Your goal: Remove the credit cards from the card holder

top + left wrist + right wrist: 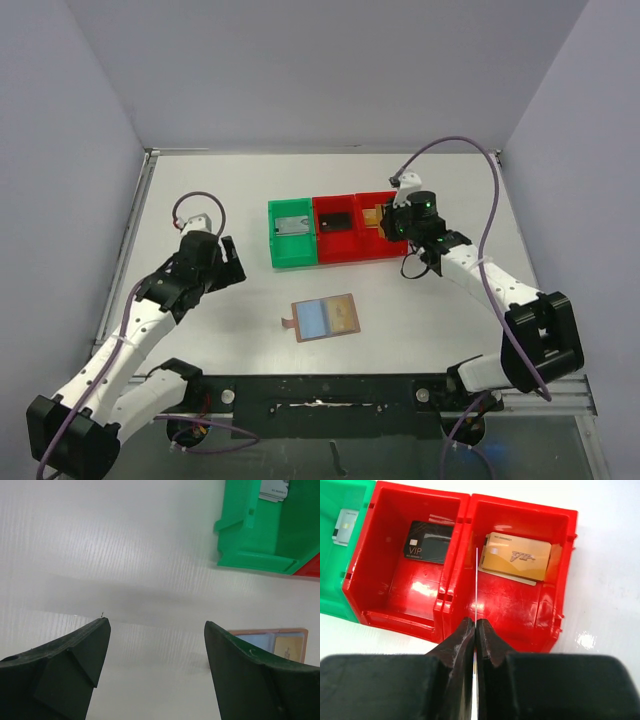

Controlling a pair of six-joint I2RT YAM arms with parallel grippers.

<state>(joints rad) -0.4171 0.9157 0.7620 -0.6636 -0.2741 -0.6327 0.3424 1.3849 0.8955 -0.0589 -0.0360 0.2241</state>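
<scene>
With right tool (475,627) clamped on thin edge-on card (476,577) above rightmost red bin (559,595): lower close, then release. Left tool (157,645) wide, empty. Card holder (325,318) open on desk, 6 o'clock from bin row (340,252)

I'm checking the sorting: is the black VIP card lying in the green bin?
No, the black VIP card lies in the middle red bin, while the green bin holds a pale grey card.
</scene>
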